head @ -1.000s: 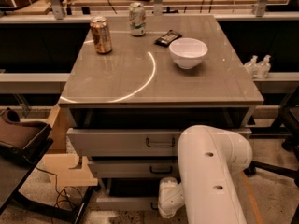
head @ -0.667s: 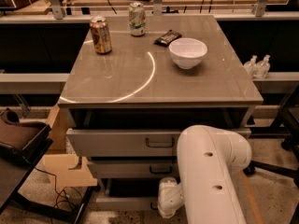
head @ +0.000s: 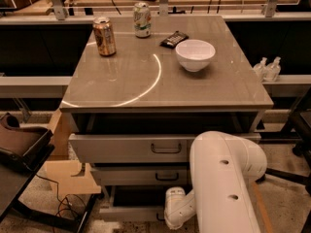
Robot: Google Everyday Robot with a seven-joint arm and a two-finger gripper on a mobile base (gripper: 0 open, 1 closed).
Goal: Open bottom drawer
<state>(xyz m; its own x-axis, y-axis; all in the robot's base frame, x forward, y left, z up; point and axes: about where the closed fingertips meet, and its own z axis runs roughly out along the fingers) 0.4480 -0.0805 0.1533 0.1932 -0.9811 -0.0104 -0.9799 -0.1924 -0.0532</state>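
The grey cabinet has three drawers under its tabletop [head: 165,89]. The bottom drawer [head: 129,213] is the lowest flat grey front, near the floor, with a dark gap above it. Its small dark handle [head: 158,218] only partly shows. My white arm [head: 223,178] comes down in front of the cabinet's right side. Its wrist [head: 176,207] bends left, so my gripper [head: 164,219] is low at the bottom drawer's handle, mostly hidden behind the wrist. The top drawer [head: 131,149] and the middle drawer [head: 141,176] sit above it and stick out a little.
On the tabletop stand a brown can [head: 104,36], a green-white can [head: 142,19], a dark packet [head: 174,39] and a white bowl [head: 195,54]. A cardboard piece [head: 70,176] and a dark chair [head: 22,144] are at the left. Two small bottles [head: 267,69] are at the right.
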